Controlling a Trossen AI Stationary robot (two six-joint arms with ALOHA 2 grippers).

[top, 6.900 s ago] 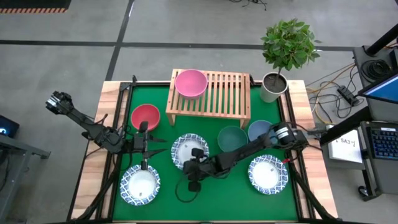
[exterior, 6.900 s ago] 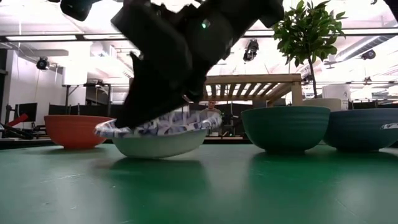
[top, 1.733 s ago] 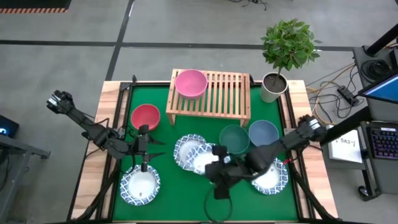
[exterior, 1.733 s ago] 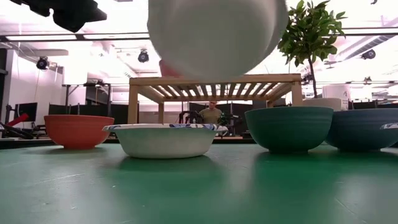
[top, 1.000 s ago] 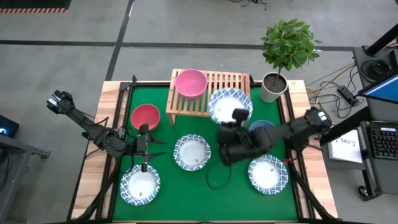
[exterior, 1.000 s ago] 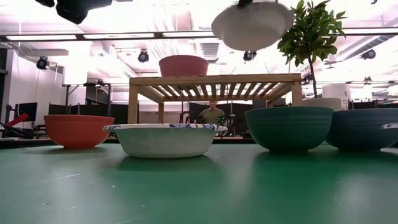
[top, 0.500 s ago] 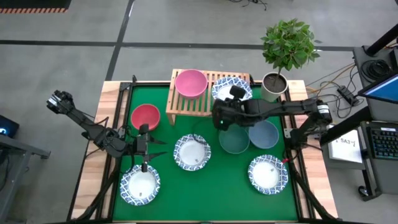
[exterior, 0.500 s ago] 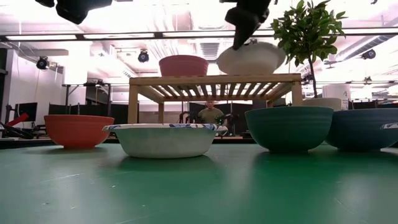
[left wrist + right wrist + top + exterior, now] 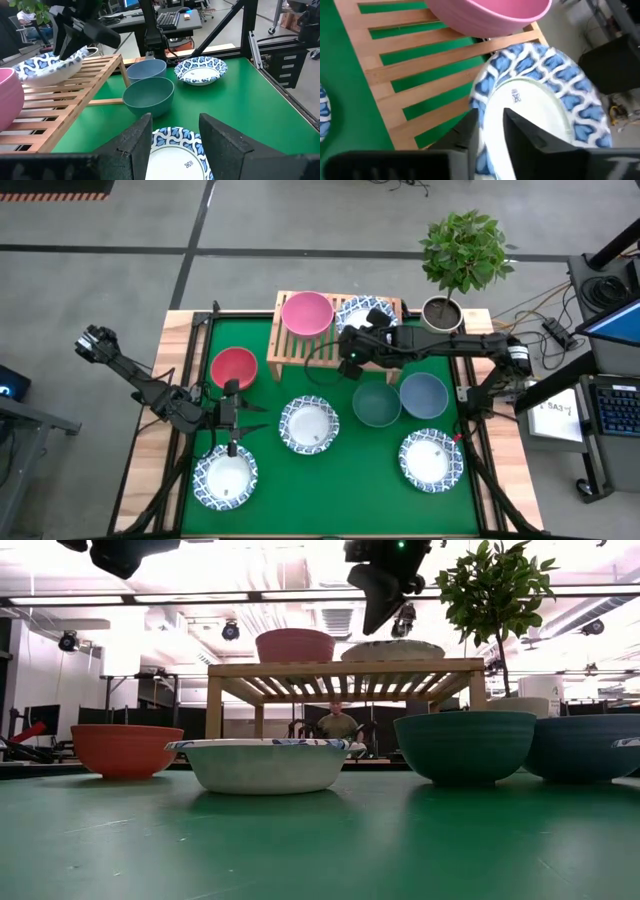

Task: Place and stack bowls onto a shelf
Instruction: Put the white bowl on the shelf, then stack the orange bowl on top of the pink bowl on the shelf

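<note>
My right gripper (image 9: 490,131) straddles the near rim of a white bowl with a blue pattern (image 9: 361,313) — fingers slightly apart, one inside, one outside, whether gripping I cannot tell. The bowl sits on the shelf (image 9: 387,350) toward its right end, beside the pink bowl (image 9: 306,313). My left gripper (image 9: 175,137) hovers apart over the middle of the table's left side.

A green mat (image 9: 350,480) is seen covering the surface, edged in pale wood. The shelf (image 9: 340,345) is light wood. On it, a pink bowl (image 9: 307,313) and a white bowl with a blue patterned rim (image 9: 362,310) are shown. Red (image 9: 233,367), teal-green (image 9: 376,403) and blue (image 9: 423,394) bowls are plain. Three white bowls (image 9: 308,423) carry blue patterned rims.
</note>
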